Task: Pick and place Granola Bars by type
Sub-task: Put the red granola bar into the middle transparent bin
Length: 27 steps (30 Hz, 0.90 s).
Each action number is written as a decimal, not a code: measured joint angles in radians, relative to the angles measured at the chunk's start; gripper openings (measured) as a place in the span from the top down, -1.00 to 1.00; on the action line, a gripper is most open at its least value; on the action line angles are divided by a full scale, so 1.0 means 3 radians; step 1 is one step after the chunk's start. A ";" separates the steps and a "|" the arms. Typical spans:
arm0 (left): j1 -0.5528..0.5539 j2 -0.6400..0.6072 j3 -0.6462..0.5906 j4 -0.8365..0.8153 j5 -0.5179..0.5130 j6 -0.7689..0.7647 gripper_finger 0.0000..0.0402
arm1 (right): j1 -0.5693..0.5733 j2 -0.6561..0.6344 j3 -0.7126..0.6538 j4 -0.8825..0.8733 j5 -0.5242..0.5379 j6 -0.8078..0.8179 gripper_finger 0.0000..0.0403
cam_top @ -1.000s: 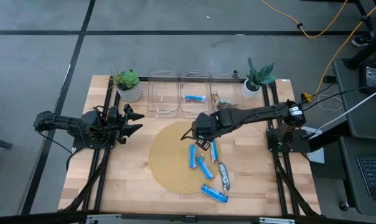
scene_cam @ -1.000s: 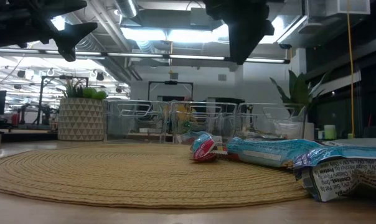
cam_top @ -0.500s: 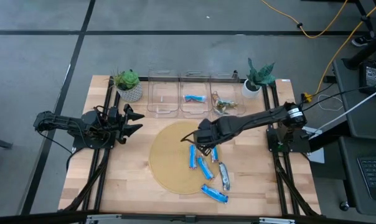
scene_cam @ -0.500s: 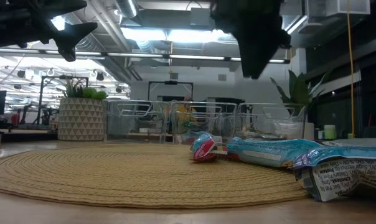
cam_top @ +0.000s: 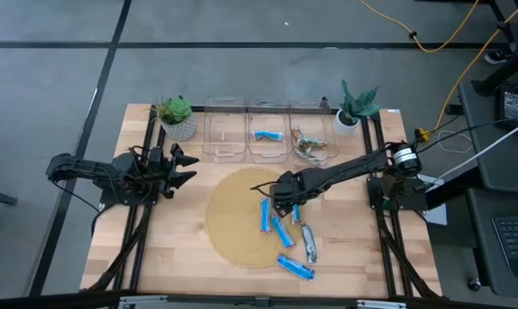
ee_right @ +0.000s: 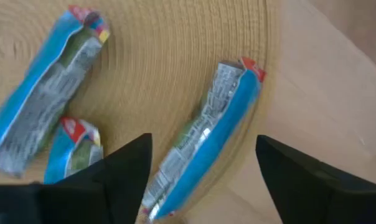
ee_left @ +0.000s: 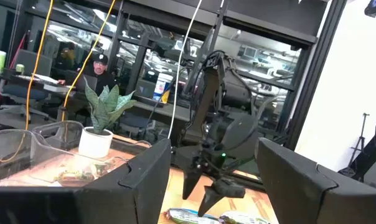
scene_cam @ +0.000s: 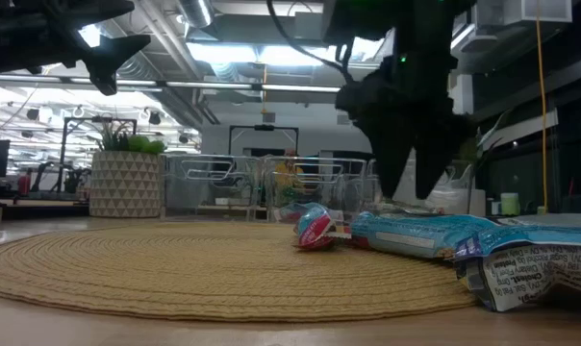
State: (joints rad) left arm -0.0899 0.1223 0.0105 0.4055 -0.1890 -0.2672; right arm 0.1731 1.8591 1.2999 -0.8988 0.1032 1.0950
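So my right gripper was spread wide open, holding nothing, low over a blue granola bar lying at the edge of the round woven mat, other bars scattered beside it. My left gripper sat open, well off to the side.

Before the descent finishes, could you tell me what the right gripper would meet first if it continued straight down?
Most likely the blue granola bar lying across the woven mat's edge; the right gripper has open fingers framing it.
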 joint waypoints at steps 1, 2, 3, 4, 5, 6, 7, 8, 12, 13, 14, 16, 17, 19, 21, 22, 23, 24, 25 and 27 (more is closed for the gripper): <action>0.0000 0.0000 0.0000 0.0000 0.0000 0.0000 -0.13 | -0.0001 0.0000 -0.0033 0.0044 0.0000 0.0018 -0.47; 0.0000 0.0000 0.0000 0.0001 0.0000 0.0000 -0.13 | -0.0003 0.0000 -0.0058 0.0059 0.0001 0.0021 -0.49; 0.0000 0.0000 0.0000 0.0000 0.0000 0.0000 -0.13 | -0.0002 0.0000 -0.0082 0.0081 0.0001 0.0016 -0.50; 0.0000 0.0000 0.0000 -0.0001 0.0000 -0.0001 -0.13 | -0.0001 0.0000 -0.0111 0.0122 0.0001 0.0017 -0.51; 0.0000 -0.0001 0.0000 0.0001 0.0000 0.0000 -0.13 | -0.0001 0.0000 -0.0142 0.0171 0.0001 0.0022 -0.51; 0.0000 0.0000 0.0000 -0.0001 0.0000 0.0000 -0.13 | -0.0001 0.0000 -0.0171 0.0207 0.0000 0.0039 -0.51; 0.0000 0.0000 0.0000 -0.0001 -0.0001 0.0000 -0.13 | -0.0001 0.0000 -0.0206 0.0245 0.0001 0.0067 -0.51; -0.0001 0.0000 0.0000 -0.0001 0.0000 0.0000 -0.13 | -0.0001 0.0000 -0.0239 0.0279 0.0000 0.0080 -0.51; -0.0001 0.0000 0.0000 0.0000 0.0000 0.0000 -0.13 | -0.0001 0.0000 -0.0362 0.0399 0.0003 0.0089 -0.51; 0.0000 0.0000 0.0000 -0.0001 0.0000 0.0000 -0.13 | -0.0001 0.0000 -0.0384 0.0426 0.0013 0.0089 -0.51; -0.0001 0.0000 0.0000 -0.0001 0.0000 0.0000 -0.13 | -0.0001 0.0000 -0.0403 0.0439 0.0017 0.0089 -0.51; -0.0001 0.0000 0.0000 -0.0001 0.0000 -0.0001 -0.13 | -0.0001 0.0000 -0.0454 0.0501 0.0022 0.0089 -0.50; -0.0001 0.0000 0.0000 -0.0001 0.0000 0.0000 -0.13 | -0.0001 0.0000 -0.0487 0.0543 0.0023 0.0089 -0.49; -0.0001 0.0000 0.0000 -0.0001 0.0000 0.0000 -0.13 | -0.0001 0.0000 -0.0548 0.0623 0.0014 0.0091 -0.43; -0.0001 -0.0001 0.0000 0.0000 0.0000 0.0000 -0.13 | -0.0001 0.0000 -0.0583 0.0669 0.0006 0.0099 -0.36; -0.0001 0.0000 0.0000 0.0000 0.0000 0.0000 -0.13 | -0.0001 0.0000 -0.0591 0.0680 0.0005 0.0100 -0.31; -0.0001 -0.0001 0.0000 -0.0001 0.0000 0.0000 -0.13 | -0.0001 0.0000 -0.0595 0.0677 0.0005 0.0100 -0.26; -0.0001 -0.0001 0.0000 -0.0001 0.0000 -0.0001 -0.13 | -0.0003 0.0000 -0.0595 0.0677 0.0005 0.0098 -0.21; 0.0000 -0.0001 0.0000 0.0001 0.0000 0.0000 -0.13 | -0.0004 0.0000 -0.0595 0.0679 0.0005 0.0098 -0.15; -0.0001 0.0000 0.0000 -0.0001 0.0000 0.0000 -0.13 | -0.0010 0.0000 -0.0595 0.0687 0.0005 0.0093 -0.02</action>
State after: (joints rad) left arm -0.0901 0.1223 0.0105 0.4053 -0.1890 -0.2673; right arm 0.1699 1.8591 1.1213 -0.6926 0.1047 1.1229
